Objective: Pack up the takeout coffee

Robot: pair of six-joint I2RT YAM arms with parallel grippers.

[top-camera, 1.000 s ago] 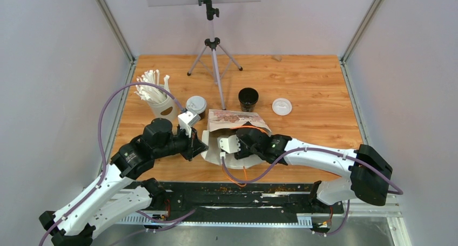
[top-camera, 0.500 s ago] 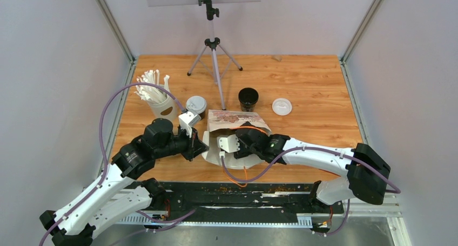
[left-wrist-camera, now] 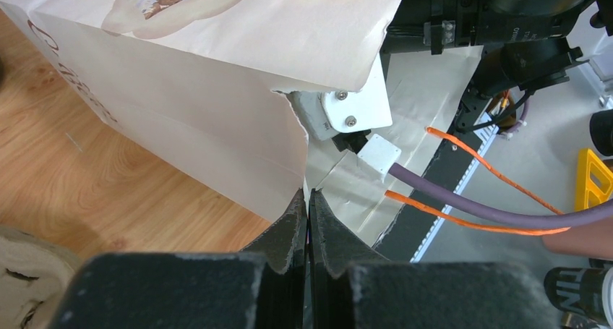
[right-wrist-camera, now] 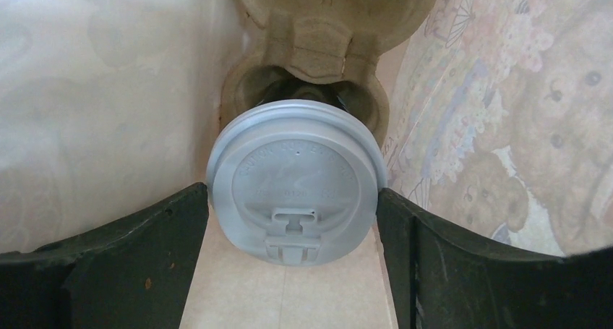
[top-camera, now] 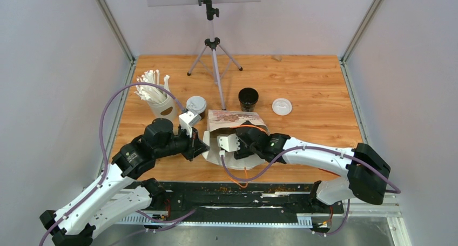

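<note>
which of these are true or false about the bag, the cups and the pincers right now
1. The left pincer is shut on the paper bag edge. True.
2. The black cup behind the bag has its lid on. False: it is uncovered, and a loose lid lies on the table to its right.
3. A lidded cup sits between the right pincer fingers inside the bag. True.
4. The straw cup has tipped over. False: it stands upright.
5. The pulp tray lies outside the bag. False: it is inside, behind the lidded cup.
</note>
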